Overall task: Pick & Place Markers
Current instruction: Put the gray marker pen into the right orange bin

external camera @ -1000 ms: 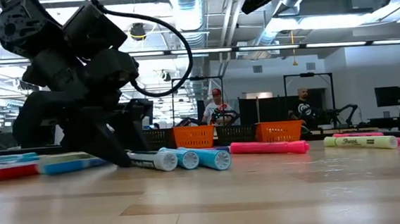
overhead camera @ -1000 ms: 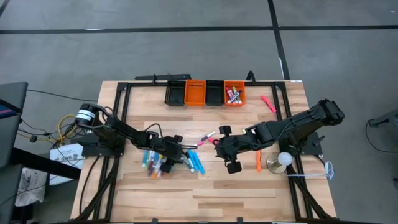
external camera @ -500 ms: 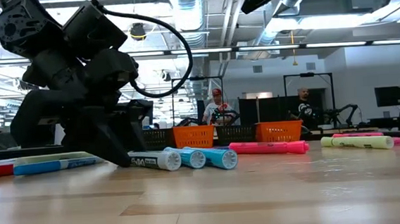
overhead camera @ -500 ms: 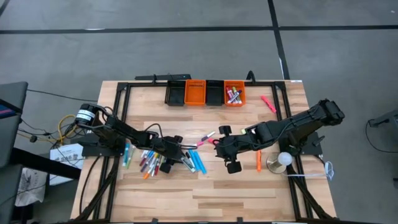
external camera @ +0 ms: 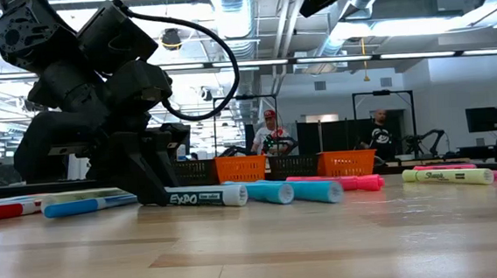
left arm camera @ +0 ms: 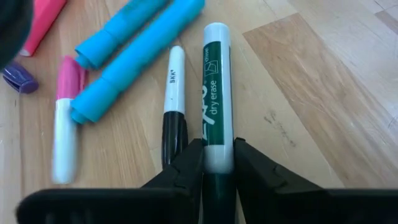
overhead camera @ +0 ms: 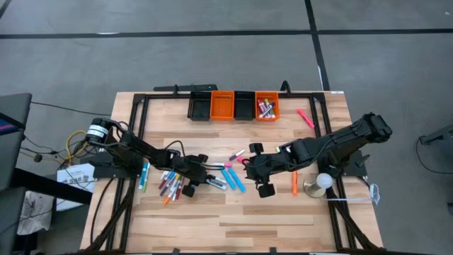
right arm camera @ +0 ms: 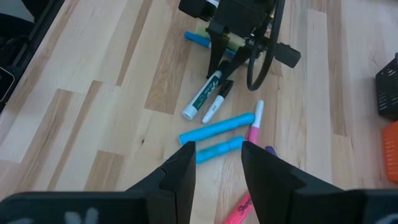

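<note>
Over on the left side of the wooden table [overhead camera: 283, 212], the left gripper [left arm camera: 217, 163] is down at the boards with its two dark fingers [left arm camera: 186, 168] pinched in close on a green dry-erase marker [left arm camera: 216, 93]. The fingers press both sides of the barrel near its dark end, and the white-capped end sticks straight out ahead of the gripper, lying flat on the wood. From table height the same marker [external camera: 202, 197] pokes out from under the arm, resting on the surface.

Just beside the held marker, touching or nearly touching it, lies a thin black-and-white pen [left arm camera: 175, 102], outside the fingers. Further off on that same side sit two light-blue markers [left arm camera: 134, 53], side by side, then a pink-and-white marker [left arm camera: 65, 121]. Behind the gripper, back toward its arm, a loose heap of mixed-colour markers [overhead camera: 168, 183] is spread on the table.

Moving right, the right gripper [right arm camera: 217, 155] hovers near the middle of the table with its fingers [right arm camera: 180, 168] held partly apart and nothing between them. The two light-blue markers lie just ahead of it, with the left gripper beyond them. An orange marker [overhead camera: 294, 183] lies behind it, close to its arm.

Well beyond both grippers, at the table's far edge, stands a row of bins; the rightmost orange bin [overhead camera: 267, 108] has several markers in it, and a pink marker [overhead camera: 305, 117] lies beside the row.
</note>
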Motion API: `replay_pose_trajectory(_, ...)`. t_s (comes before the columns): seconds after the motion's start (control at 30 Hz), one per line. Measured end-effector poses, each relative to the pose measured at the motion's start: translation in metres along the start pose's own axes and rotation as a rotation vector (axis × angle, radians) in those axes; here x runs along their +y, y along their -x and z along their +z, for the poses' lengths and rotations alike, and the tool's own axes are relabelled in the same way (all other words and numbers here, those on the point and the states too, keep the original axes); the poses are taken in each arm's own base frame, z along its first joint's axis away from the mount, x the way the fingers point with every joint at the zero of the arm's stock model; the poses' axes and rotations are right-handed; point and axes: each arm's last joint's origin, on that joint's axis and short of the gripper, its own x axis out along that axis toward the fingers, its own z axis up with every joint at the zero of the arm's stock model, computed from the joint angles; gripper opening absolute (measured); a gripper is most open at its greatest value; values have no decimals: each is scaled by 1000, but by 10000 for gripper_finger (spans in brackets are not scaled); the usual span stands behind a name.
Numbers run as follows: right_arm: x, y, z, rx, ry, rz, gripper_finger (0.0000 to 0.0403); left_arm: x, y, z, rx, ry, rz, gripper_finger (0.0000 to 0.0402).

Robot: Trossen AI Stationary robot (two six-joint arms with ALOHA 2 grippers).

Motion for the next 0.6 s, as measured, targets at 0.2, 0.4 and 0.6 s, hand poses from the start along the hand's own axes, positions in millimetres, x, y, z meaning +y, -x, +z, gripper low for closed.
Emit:
replay_pose_trajectory(0.2, 0, 0, 0, 0, 0, 0, 123, 0, 0, 0, -3, 0, -1, 79)
replay_pose_trajectory(0.4, 0, 0, 0, 0, 0, 0, 123, 0, 0, 1, -10, -2, -1, 71)
replay_pose_trajectory(0.6, 0, 0, 0, 1, 1, 0, 123, -3, 7, 10, -53, -16, -1, 74)
